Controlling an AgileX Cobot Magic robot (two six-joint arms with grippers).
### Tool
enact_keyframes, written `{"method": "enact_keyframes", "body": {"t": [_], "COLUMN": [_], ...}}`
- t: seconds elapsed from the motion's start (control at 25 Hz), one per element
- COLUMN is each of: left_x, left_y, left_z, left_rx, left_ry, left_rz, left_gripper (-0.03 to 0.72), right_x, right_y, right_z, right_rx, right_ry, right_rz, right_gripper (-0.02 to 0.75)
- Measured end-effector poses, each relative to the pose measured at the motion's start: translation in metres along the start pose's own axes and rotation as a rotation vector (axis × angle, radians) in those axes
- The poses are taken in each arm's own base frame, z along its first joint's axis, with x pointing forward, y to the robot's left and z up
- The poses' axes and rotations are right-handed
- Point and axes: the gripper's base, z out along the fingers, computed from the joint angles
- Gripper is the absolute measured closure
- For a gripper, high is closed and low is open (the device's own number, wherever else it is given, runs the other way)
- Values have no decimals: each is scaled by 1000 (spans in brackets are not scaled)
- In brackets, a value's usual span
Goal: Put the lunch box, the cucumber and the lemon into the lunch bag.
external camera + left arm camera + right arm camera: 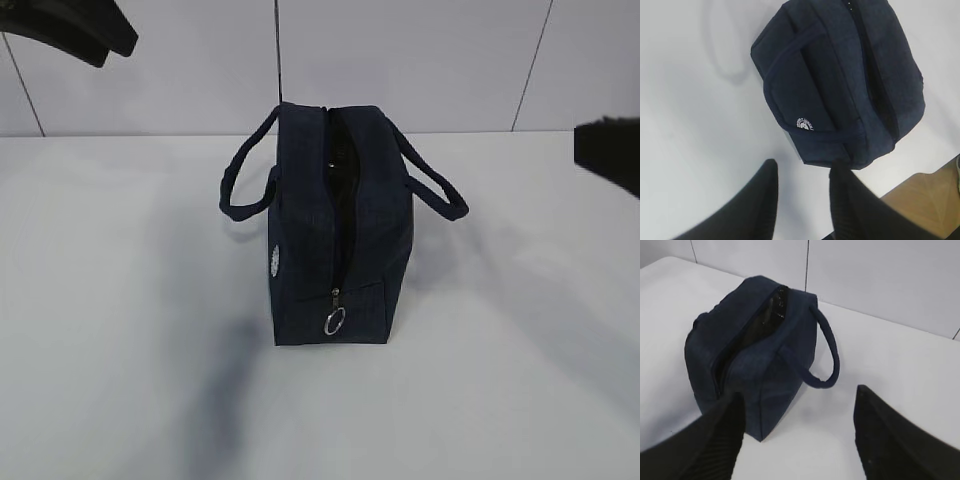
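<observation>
The dark navy lunch bag (335,230) stands on the white table with its top zipper open and the metal ring pull (335,321) hanging at the near end. It also shows in the left wrist view (840,85) and the right wrist view (750,350). Both handles hang out to the sides. My left gripper (802,172) is open and empty, raised above the table beside the bag. My right gripper (797,400) is open and empty, raised to the bag's right. The lunch box, the cucumber and the lemon are not in view.
A white table (120,350) bears the bag, with a white tiled wall (420,60) behind. Part of the left arm (75,30) shows at the top left and the right arm (610,155) at the right edge. A wooden floor (925,200) shows past the table edge.
</observation>
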Motion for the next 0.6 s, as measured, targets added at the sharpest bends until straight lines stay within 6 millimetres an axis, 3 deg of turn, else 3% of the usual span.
{"method": "enact_keyframes", "body": {"t": [0.28, 0.6], "left_x": [1, 5], "left_y": [-10, -28], "left_z": [2, 10], "left_rx": [50, 63], "left_ry": [0, 28], "left_rz": [0, 50], "left_gripper": [452, 452], "right_x": [45, 54], "right_y": [4, 4], "right_z": [-11, -16], "right_rx": [-21, -26], "right_ry": [-38, -42], "right_rz": [18, 38], "right_gripper": [223, 223]}}
